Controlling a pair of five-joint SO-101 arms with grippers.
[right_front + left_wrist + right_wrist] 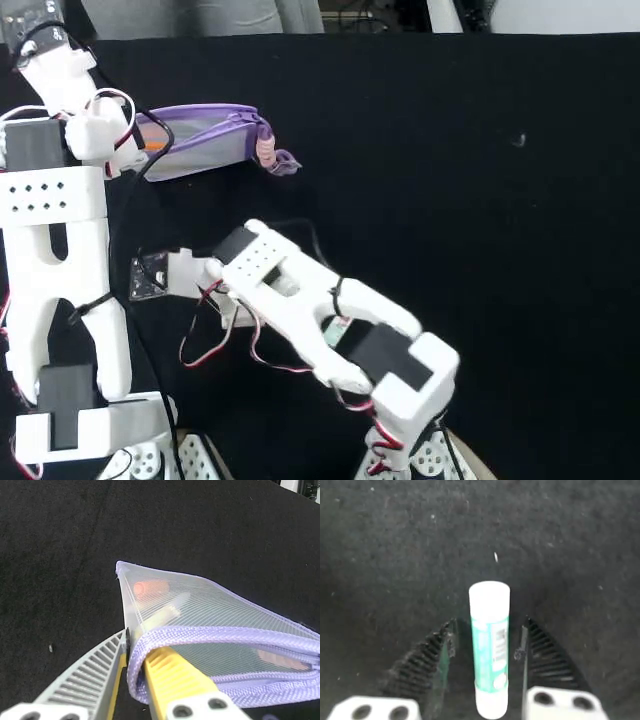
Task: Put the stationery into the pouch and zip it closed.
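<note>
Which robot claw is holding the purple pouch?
The left gripper: it pinches the edge of the pouch. The right gripper is open, with a glue stick between its fingers.

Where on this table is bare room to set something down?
Bare: the whole stretch of table right of the pouch and the right arm. Crowded: the left side, where the left pincer grips the pouch and the right pincer straddles the glue stick.
</note>
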